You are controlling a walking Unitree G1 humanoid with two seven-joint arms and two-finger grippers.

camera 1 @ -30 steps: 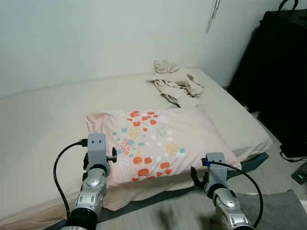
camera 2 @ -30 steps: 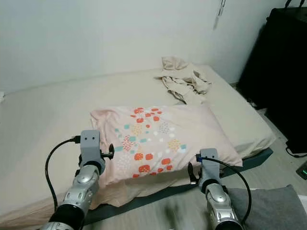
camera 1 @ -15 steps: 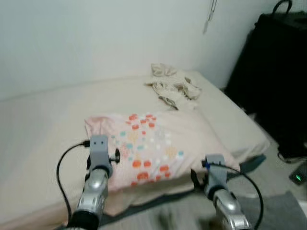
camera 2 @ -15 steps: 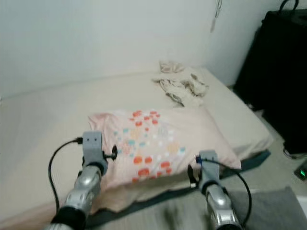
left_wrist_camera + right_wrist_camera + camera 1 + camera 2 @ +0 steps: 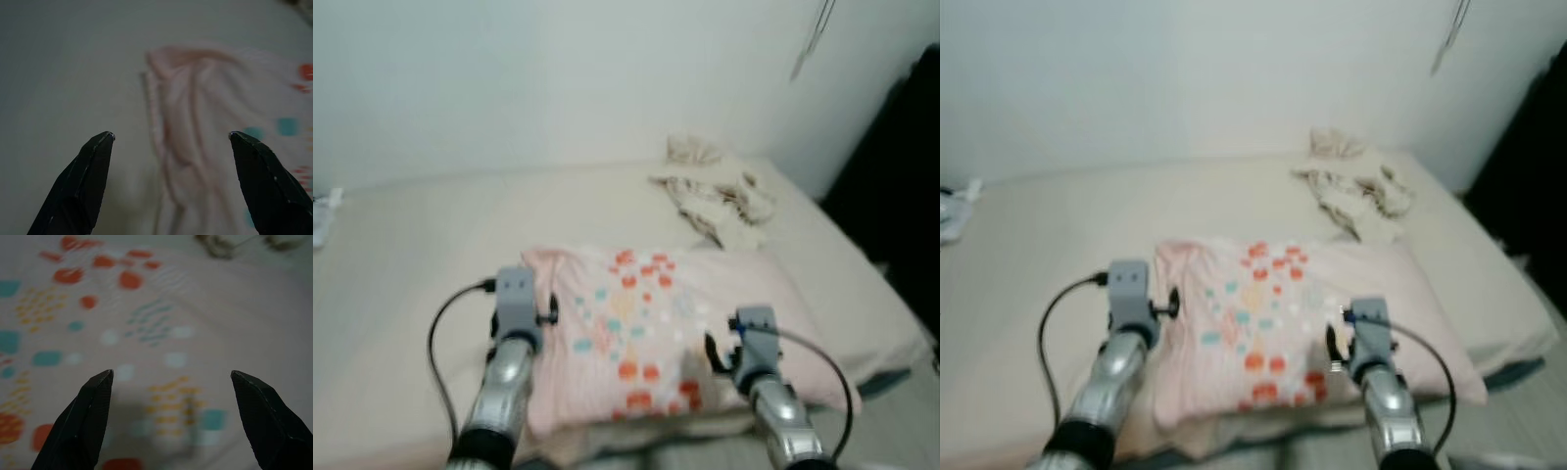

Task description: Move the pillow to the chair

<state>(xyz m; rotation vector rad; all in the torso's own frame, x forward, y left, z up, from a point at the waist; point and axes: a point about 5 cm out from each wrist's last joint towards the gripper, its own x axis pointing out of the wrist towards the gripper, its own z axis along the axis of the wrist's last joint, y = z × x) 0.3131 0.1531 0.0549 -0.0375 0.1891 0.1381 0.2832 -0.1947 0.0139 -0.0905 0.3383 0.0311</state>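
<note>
A pale pink rectangular pillow [image 5: 675, 338], printed with orange, teal and yellow patches, is seen lying flat near the front edge of a wide bed covered in a cream fitted sheet [image 5: 421, 284]. Its left end is gathered into soft folds, as shown in the left wrist view. The left tool [image 5: 168, 139] is held just above the sheet at that folded left edge, its two black fingers spread wide apart with the pillow's edge seen between them and nothing gripped. The right tool [image 5: 171, 377] is poised over the patterned top of the pillow toward its right half, its fingers likewise held well apart and closed on nothing. Both silver arms are extended forward from the lower edge of the head views, each trailed by a black cable.

Farther back on the bed, near the far right corner, a crumpled heap of beige cloth [image 5: 715, 191] is seen. A small pale object [image 5: 323, 211] lies at the left edge of the bed, too blurred to be identified. A plain white wall [image 5: 558, 78] rises behind the bed, and a large black mass [image 5: 901, 186] stands at the right.
</note>
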